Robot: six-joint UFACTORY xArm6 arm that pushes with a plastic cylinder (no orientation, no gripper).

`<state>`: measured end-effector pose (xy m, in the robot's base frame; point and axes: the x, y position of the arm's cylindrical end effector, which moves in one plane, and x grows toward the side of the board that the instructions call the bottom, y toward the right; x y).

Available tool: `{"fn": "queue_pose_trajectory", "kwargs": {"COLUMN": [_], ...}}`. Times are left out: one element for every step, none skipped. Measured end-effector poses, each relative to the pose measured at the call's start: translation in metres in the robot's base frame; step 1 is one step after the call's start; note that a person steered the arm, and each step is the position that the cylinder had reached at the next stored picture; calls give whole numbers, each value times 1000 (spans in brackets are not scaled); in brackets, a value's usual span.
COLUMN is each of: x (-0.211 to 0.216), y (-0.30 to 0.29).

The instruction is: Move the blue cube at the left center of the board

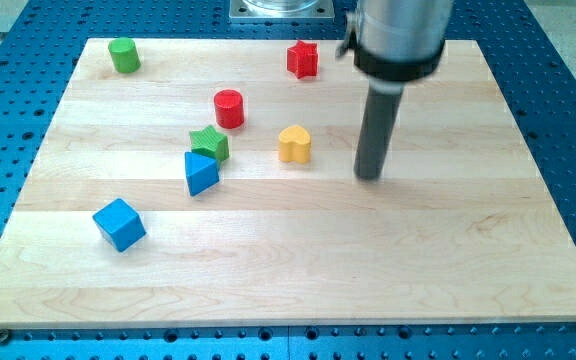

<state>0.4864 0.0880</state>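
Resting my tip [369, 176] on the pale wooden board [448, 260], just to the view's right of the yellow heart-shaped block [294, 144] and touching no block. Lying at the view's lower left, well apart from the tip, the blue cube [119, 224]. Sitting together between them, the blue triangular block [200, 172] touching the green star-shaped block [209, 143], with the red cylinder [229, 108] above, the red star-shaped block [303, 60] near the top, and the green cylinder [123, 55] at the top left.

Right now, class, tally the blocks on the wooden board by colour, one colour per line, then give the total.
Blue: 2, the blue cube and blue triangle
Green: 2, the green cylinder and green star
Red: 2, the red cylinder and red star
Yellow: 1, the yellow heart
Total: 7
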Motion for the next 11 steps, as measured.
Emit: {"fn": "queue_pose_trajectory", "kwargs": {"x": [57,59,81,48,45,49,11,-34,-52,-61,-94], "y": [-83,-151,-217,-254,-264,-294,-309,-309,-306,-267,-262]}}
